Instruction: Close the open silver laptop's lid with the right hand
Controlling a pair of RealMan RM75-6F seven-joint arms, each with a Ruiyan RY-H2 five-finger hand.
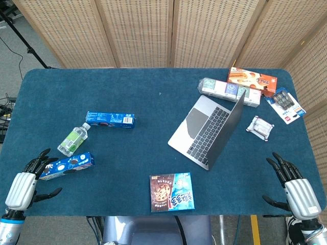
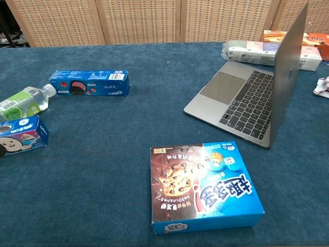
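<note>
Your right hand (image 1: 296,189) hovers above the table (image 1: 143,97) edge, fingers spread wide, holding nothing; silver laptop (image 1: 207,130) lid open. Left hand (image 1: 25,184) spread too.

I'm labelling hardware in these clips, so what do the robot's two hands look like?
In the head view, both the left hand and the right hand have a ribbed silver-grey shell over the back and slim black fingers with a separate black thumb. No cables or markings can be made out. The chest view shows neither hand.

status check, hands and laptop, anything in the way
Left hand open, right hand open, both at table edge. Laptop open, untouched. Path clear.
</note>
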